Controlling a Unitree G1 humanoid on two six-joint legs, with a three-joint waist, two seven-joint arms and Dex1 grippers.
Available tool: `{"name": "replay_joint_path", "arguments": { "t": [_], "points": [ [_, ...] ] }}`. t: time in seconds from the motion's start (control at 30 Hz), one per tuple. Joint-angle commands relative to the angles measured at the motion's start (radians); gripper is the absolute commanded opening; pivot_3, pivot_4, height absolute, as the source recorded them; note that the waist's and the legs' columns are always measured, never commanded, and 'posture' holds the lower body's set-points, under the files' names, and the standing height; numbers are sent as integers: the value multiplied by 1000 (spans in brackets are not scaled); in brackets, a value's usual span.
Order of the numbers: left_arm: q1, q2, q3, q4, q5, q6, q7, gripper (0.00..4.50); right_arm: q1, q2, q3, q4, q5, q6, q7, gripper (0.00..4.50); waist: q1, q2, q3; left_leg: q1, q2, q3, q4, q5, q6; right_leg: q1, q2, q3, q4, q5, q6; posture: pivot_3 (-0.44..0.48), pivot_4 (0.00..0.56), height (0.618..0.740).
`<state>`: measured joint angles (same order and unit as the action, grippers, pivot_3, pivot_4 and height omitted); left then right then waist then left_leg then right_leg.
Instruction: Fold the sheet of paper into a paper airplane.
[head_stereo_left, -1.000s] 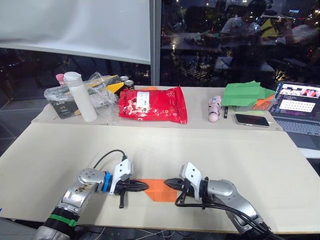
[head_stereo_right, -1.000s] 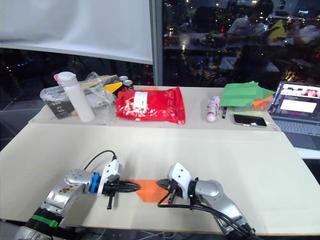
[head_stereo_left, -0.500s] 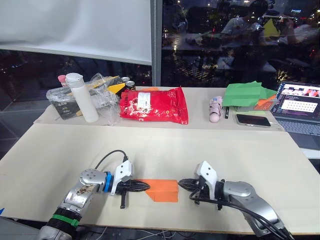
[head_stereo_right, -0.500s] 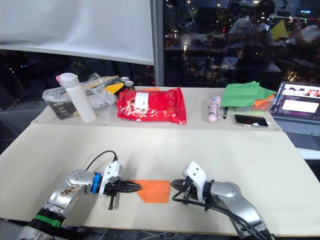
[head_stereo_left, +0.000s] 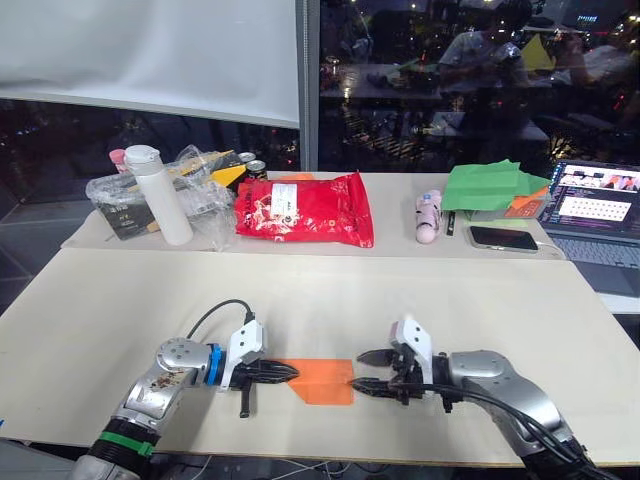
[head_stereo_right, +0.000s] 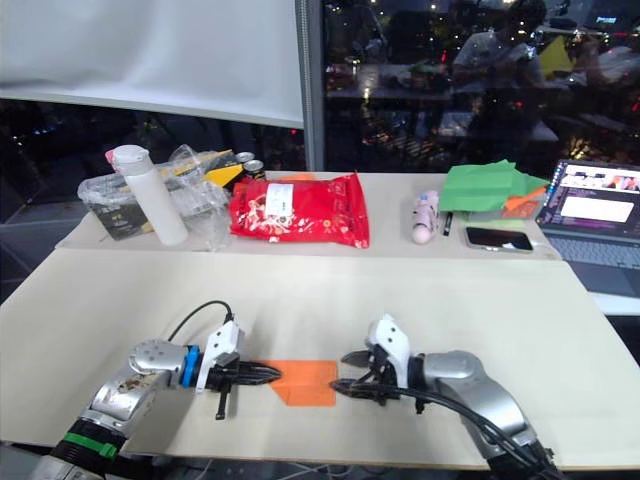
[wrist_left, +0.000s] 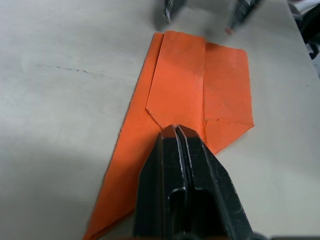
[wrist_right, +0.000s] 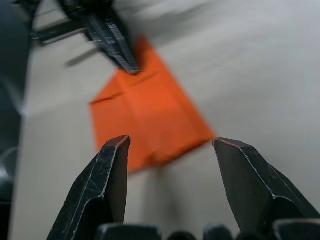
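Between your two hands on the tabletop (head_stereo_left: 480, 310) lies the sheet of paper (head_stereo_left: 322, 380) (long way left-right), its pointed end pressed down by your shut left hand (head_stereo_left: 288, 373), your spread right hand (head_stereo_left: 362, 370) just beside the square end.

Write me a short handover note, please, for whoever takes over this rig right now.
Left hand: shut, tips pressing the pointed end of the paper airplane flat on the table.
Right hand: open, just off the blunt end, not touching it.
Done: the orange paper is folded into a flat wedge with layered flaps.
Left: probably the last wing folds; the green paper stack stays untouched.
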<state>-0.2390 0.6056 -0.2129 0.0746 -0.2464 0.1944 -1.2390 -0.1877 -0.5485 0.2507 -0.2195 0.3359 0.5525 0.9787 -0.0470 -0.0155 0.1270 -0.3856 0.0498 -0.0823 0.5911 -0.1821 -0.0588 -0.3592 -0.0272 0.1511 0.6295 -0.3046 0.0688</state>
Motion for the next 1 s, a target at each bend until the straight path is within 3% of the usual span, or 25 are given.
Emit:
{"name": "replay_joint_path", "arguments": {
  "t": [0.03,0.43,0.8,0.83,1.0],
  "points": [
    [18,30,-2,-55,2,42,3,0,-21,15,-7,5,5,-17,-7,2931,0,-1,1,0,0,0,0,0,0,0,0,0,0,0,0,0,150,715],
    [-24,96,66,-165,-117,222,-14,0,-55,44,-28,18,22,-31,-22,2931,-1,-2,3,-3,0,0,0,0,0,-5,0,0,1,0,0,0,150,715],
    [-30,117,93,-152,-133,228,-16,0,-50,38,-20,17,24,-33,19,2931,-1,-3,3,-3,0,0,0,0,0,-5,0,0,1,0,0,0,150,715],
    [-27,118,94,-154,-134,229,-16,0,-46,40,-25,14,32,-32,21,2400,-1,-3,3,-3,0,0,0,0,0,-5,0,0,1,0,0,0,150,715],
    [-20,118,96,-161,-133,232,-17,0,-36,38,-50,-19,89,10,35,706,0,-3,4,-4,0,0,0,0,0,-5,0,0,1,0,0,0,150,715]
  ]
}}
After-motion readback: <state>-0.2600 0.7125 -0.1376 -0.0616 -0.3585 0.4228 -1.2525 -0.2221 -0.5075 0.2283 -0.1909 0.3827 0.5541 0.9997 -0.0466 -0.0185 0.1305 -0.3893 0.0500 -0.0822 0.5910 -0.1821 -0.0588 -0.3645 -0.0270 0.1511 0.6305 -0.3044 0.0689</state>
